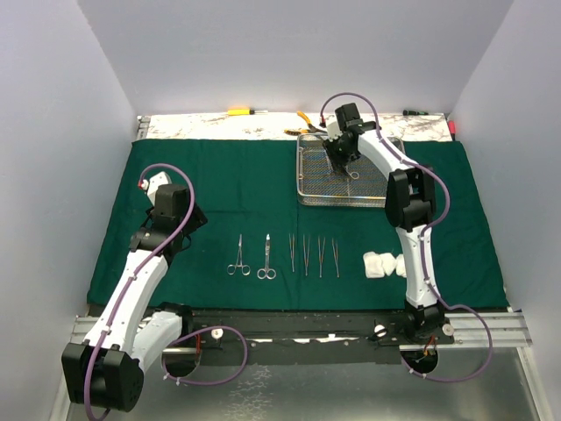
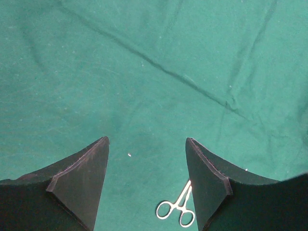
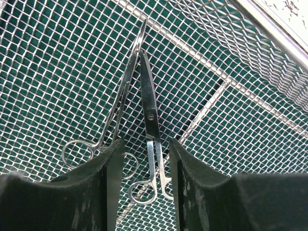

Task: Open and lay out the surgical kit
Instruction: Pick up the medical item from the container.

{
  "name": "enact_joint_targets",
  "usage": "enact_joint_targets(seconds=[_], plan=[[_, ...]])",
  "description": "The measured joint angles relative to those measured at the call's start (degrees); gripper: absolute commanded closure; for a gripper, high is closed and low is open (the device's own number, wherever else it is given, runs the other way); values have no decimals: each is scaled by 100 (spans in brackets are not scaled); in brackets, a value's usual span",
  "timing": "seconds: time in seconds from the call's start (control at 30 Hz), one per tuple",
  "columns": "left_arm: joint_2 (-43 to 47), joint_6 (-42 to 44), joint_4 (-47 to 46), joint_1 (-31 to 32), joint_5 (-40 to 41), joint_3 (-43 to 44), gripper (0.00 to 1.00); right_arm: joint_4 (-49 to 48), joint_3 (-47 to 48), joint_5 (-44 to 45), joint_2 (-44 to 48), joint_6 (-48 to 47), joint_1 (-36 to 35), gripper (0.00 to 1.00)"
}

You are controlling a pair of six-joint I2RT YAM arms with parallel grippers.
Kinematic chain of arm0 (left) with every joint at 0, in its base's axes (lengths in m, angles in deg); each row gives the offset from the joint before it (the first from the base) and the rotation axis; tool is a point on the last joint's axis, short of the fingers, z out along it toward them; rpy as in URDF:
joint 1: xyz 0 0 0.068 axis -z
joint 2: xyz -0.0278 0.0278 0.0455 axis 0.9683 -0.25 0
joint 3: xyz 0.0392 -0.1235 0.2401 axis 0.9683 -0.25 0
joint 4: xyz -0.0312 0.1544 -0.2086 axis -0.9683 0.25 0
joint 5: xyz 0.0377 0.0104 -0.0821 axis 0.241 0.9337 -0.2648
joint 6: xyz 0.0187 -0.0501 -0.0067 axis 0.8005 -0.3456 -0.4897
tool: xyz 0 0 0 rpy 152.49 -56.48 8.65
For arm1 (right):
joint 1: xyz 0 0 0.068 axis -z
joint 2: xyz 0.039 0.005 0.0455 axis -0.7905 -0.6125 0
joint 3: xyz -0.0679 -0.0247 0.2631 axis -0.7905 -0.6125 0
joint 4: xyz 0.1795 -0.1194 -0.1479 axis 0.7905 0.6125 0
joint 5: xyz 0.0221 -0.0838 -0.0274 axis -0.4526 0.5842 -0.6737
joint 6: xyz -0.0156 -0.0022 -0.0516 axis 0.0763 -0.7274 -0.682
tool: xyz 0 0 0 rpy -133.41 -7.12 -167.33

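1. Where the green cloth [image 1: 263, 193] is spread flat, it covers most of the table. Its far edge meets a marbled strip [image 1: 202, 127], and its near edge runs along the arm bases.
2. Open room: the left half of the cloth is bare from the far edge down to the instrument row. A bare band also lies between the row and the mesh tray [image 1: 302, 189].
3. The tray sits on the far right of the cloth, long axis left to right. Its far rim is near the pliers [image 1: 298, 130] on the strip. A screwdriver [image 1: 241, 111] lies further left.
4. Laid-out row, near centre: 1 clamp, 1 pair of scissors and 4 tweezers [image 1: 306, 254], parallel, long axes near to far. The clamp rings point toward the near edge. The gauze rolls [image 1: 381, 263] lie just right of the row, beside the right arm.
5. Right gripper [image 3: 144, 142]: down inside the tray, fingers apart. They straddle the shanks of the scissors [image 3: 149, 106]; contact cannot be confirmed.
6. The scissors and a ring-handled clamp [image 3: 122, 96] lie on the mesh. Their tips converge away from the gripper and their rings point toward it.
7. Left gripper [image 2: 147, 142]: fingers wide apart, holding nothing, over bare cloth at the left side. 1 clamp's rings show beneath its right finger.
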Motion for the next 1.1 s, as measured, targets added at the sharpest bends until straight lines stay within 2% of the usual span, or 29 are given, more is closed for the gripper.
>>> enact_joint_targets(seconds=[0.23,0.6,0.83,1.1], plan=[[-24,2,2,0,4,0,33,15,26,-70,-28,-13,11,69],[-48,2,2,0,7,0,33,116,166,-199,-129,-52,37,70],[-59,2,4,0,9,0,33,428,452,-557,-291,-101,109,96],[-59,2,4,0,9,0,33,-13,-57,-557,-20,-31,129,99]])
